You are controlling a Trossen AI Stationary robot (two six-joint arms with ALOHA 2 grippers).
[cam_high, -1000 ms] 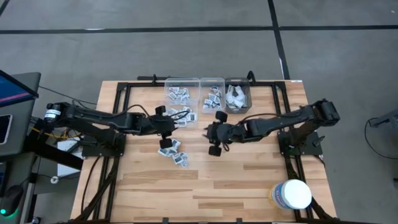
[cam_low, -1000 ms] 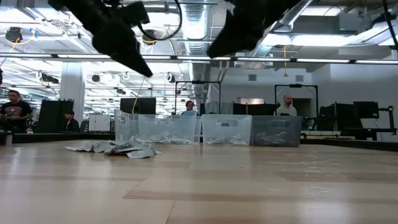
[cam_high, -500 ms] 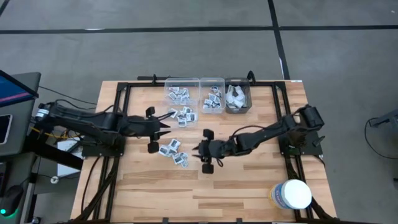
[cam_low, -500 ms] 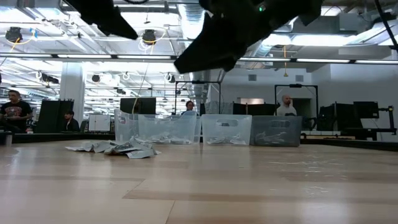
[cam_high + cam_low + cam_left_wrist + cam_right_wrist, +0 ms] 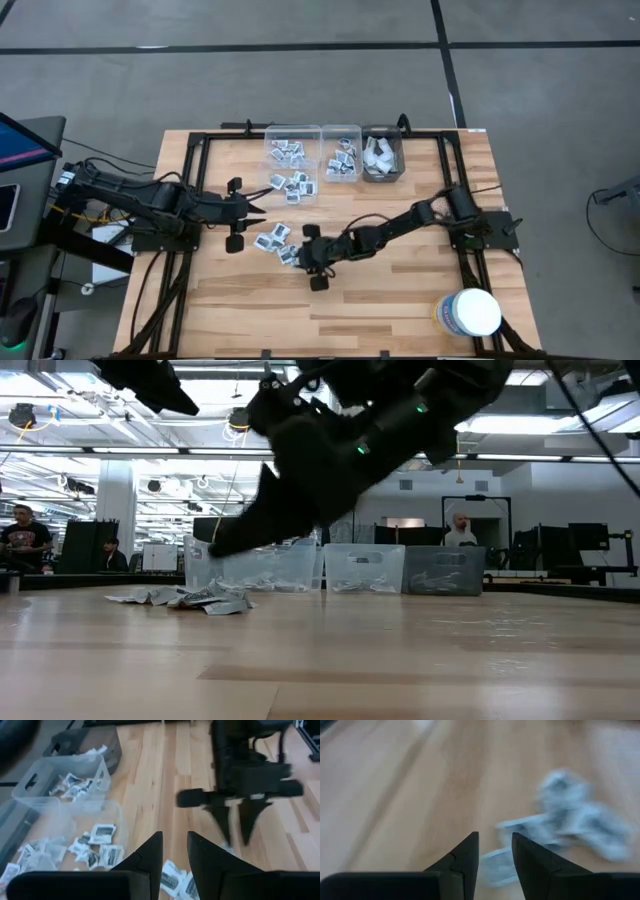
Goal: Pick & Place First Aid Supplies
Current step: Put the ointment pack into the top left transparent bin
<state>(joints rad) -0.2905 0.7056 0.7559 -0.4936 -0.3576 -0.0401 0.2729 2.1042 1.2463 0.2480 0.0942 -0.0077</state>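
Just beside the right gripper [image 5: 300,250] lie loose packets [image 5: 272,241].

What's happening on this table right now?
Two robot arms are sorting small first aid packets into clear bins at the back of a wooden table. The right end effector is low beside the loose packets in the middle of the table, fingers slightly apart and empty. The left end effector hovers next to the same pile, also empty. A white tub sits at the front right corner.

Small flat white-grey packets [image 5: 277,243] w/ dark prints, loose pile mid-table
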